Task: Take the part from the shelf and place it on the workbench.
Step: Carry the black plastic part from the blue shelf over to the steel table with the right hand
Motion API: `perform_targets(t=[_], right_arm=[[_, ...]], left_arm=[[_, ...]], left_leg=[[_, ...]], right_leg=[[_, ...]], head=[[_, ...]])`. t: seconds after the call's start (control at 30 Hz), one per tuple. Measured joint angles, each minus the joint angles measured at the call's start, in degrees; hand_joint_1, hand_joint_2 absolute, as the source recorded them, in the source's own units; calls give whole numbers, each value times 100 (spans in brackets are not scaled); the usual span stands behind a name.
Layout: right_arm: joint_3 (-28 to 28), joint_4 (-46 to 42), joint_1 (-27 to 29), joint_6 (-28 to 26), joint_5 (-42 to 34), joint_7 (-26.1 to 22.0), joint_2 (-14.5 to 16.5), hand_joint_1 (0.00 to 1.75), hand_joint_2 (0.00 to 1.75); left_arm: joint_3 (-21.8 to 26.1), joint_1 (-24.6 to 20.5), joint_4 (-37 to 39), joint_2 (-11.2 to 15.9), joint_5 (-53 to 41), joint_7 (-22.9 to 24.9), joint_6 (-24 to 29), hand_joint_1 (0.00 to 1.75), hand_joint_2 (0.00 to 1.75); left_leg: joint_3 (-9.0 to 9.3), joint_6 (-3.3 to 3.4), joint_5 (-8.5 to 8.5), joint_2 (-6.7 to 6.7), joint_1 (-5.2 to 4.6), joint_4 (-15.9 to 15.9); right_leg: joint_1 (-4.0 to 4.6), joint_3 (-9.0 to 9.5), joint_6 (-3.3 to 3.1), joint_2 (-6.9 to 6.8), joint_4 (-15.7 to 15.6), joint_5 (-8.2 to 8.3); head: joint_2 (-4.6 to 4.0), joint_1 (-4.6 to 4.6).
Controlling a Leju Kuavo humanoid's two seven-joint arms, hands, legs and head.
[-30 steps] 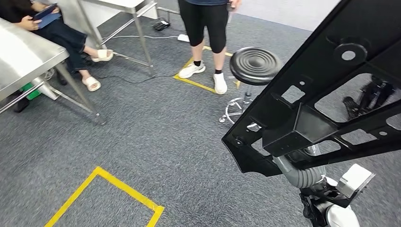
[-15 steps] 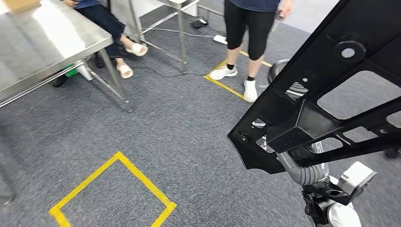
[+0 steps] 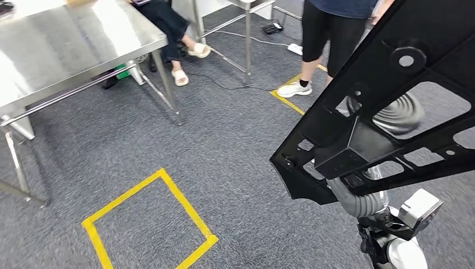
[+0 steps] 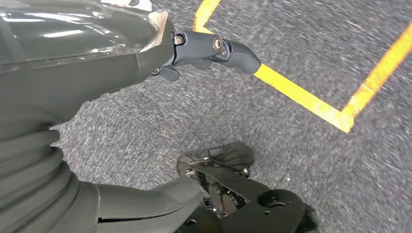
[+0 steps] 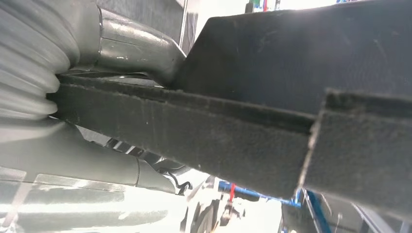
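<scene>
**Robot turns toward the steel table with the part in hand**

The whole view has swung round since a second ago, so the camera has moved, not the things. The steel workbench (image 3: 73, 45) now shows much more of its top, and the yellow tape square (image 3: 148, 224) sits closer to the middle of the floor. I think the robot is turning to carry the black part (image 3: 386, 112) to the workbench. The part is up in the air, in front of the robot, well apart from the table.

The right hand (image 5: 87, 121) is clamped on the part's edge. The left hand (image 4: 145, 53) hangs over the carpet with fingers apart, holding nothing.

The part is cut off at the picture's edge. A person's legs (image 3: 327, 33) stand behind it.
</scene>
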Motion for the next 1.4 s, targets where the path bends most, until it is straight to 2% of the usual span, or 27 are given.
perform_targets(t=[0.07,0.13,0.2,0.23,0.3,0.37,0.43,0.47,0.5,0.57,0.63,0.7,0.73,0.77,0.8,0.87,0.93,0.97,1.0,1.03,1.1,1.17,1.23,1.27,1.33,1.37,1.4], right_arm=[[1,-2,-4,2,-1,1,4,175,175],[-3,-4,-12,3,-3,1,5,175,175],[-1,-7,-20,4,-3,0,10,175,175],[1,-11,-22,4,-2,1,13,175,175],[-2,-21,-21,5,-4,-1,17,175,175],[-12,-24,1,5,-3,-3,11,175,175],[-15,-21,43,5,3,-1,4,175,175],[-14,-20,59,5,6,0,2,175,175],[-14,-20,68,5,10,-1,2,175,175],[-14,-20,71,5,23,-2,1,175,175],[-14,-26,75,4,39,-3,2,175,175],[-14,-32,78,4,46,-3,5,175,175],[-13,-34,74,4,45,-3,10,175,175],[-11,-36,72,3,46,-3,15,175,175],[-10,-39,72,3,45,-5,20,175,175],[-12,-42,79,3,45,-8,22,175,175],[-13,-40,82,3,46,-9,22,175,175],[-11,-40,82,3,47,-9,23,175,175],[-9,-39,81,4,48,-9,25,175,175],[-8,-40,80,4,48,-9,27,175,175],[-7,-44,78,4,48,-9,31,175,175],[-8,-52,75,4,48,-10,29,175,175],[-5,-61,77,10,49,-11,34,175,175],[-3,-65,79,13,51,-10,36,175,175],[-8,-77,95,19,50,-20,31,175,175],[-12,-79,110,24,52,-26,22,175,175],[-15,-81,133,36,52,-34,14,175,175]], left_arm=[[2,-2,0,8,0,0,2,0,175],[3,-10,-1,13,0,-5,2,0,175],[3,0,0,15,0,-10,2,0,175],[3,14,2,15,0,-11,2,0,175],[3,29,4,11,0,-11,2,0,175],[4,20,4,5,-2,-11,0,0,175],[4,17,4,1,-10,-11,-7,0,175],[4,22,4,-2,-16,-10,-11,0,175],[4,28,4,-5,-21,-10,-14,0,175],[4,35,4,-9,-26,-10,-15,0,175],[4,37,4,-5,-27,-10,-15,0,175],[4,58,8,2,-29,-11,-15,0,175],[3,74,13,4,-30,-10,-16,0,175],[2,81,17,5,-32,-10,-16,0,175],[2,79,21,7,-33,-10,-16,0,175],[2,61,22,7,-33,-11,-15,0,175],[1,58,22,1,-34,-10,-16,0,175],[0,61,22,-3,-34,-9,-17,0,175],[-1,63,22,-5,-35,-9,-17,0,175],[-1,63,22,-3,-34,-9,-16,0,175],[0,57,22,4,-33,-10,-14,0,175],[0,49,22,4,-33,-12,-13,0,175],[0,56,22,1,-30,-14,-11,0,175],[0,65,22,-1,-28,-16,-9,0,175],[1,72,22,-2,-25,-20,-4,0,175],[2,70,22,-4,-22,-24,-3,0,175],[4,66,22,-5,-20,-25,-2,0,175]], left_leg=[[429,53,331,223,-31,-793],[651,103,435,360,-80,-1222],[645,150,428,239,-111,-1268],[666,180,445,170,-99,-1301],[724,244,486,34,-57,-1373],[742,276,508,-110,-32,-1394],[737,280,510,-279,-32,-1388],[738,278,509,-369,-30,-1383],[745,273,507,-459,-24,-1377],[753,237,494,-633,-11,-1354],[726,173,485,-771,-19,-1325],[685,108,502,-875,-22,-1330],[670,83,503,-847,-17,-1326],[642,59,461,-710,-21,-1270],[570,37,361,-514,-26,-1116],[259,-2,6,-124,-28,-466],[-77,-24,-256,-39,-7,214],[-121,-26,-245,-31,-2,310],[-47,-18,-135,-15,1,179],[141,2,43,43,-2,-161],[566,66,308,339,-36,-929],[732,117,357,499,-84,-1253],[731,167,370,343,-88,-1282],[748,197,391,264,-74,-1317],[789,263,445,108,-26,-1379],[791,277,454,29,-22,-1387],[789,289,460,-58,-16,-1384]], right_leg=[[27,42,17,-131,2,-36],[67,71,67,-245,3,-77],[88,107,122,-373,-18,-101],[86,120,152,-366,-14,-120],[75,37,172,-65,223,-260],[52,-302,141,307,899,-536],[39,-654,151,392,1510,-699],[28,-705,194,400,1537,-648],[12,-637,254,416,1321,-502],[-36,-311,363,580,537,-135],[-53,-91,331,732,65,42],[-32,-62,227,681,24,61],[-38,-61,192,621,23,72],[-47,-56,149,563,18,76],[-57,-51,106,498,10,77],[-41,-46,34,352,6,64],[-17,-47,11,190,7,52],[-8,-44,6,110,7,45],[-2,-36,2,33,7,39],[3,-23,3,-42,7,29],[42,9,27,-176,9,1],[81,40,78,-298,9,-35],[89,65,133,-415,-11,-64],[83,67,154,-353,20,-96],[69,-84,154,3,370,-286],[54,-238,141,215,715,-437],[45,-433,133,335,1099,-581]], head=[[0,1],[0,8],[0,11],[0,11],[0,26],[0,60],[0,79],[0,79],[0,79],[0,82],[0,91],[0,88],[0,80],[0,70],[0,53],[0,20],[0,12],[0,10],[0,9],[0,8],[0,16],[0,29],[0,30],[0,39],[0,63],[0,80],[0,88]])
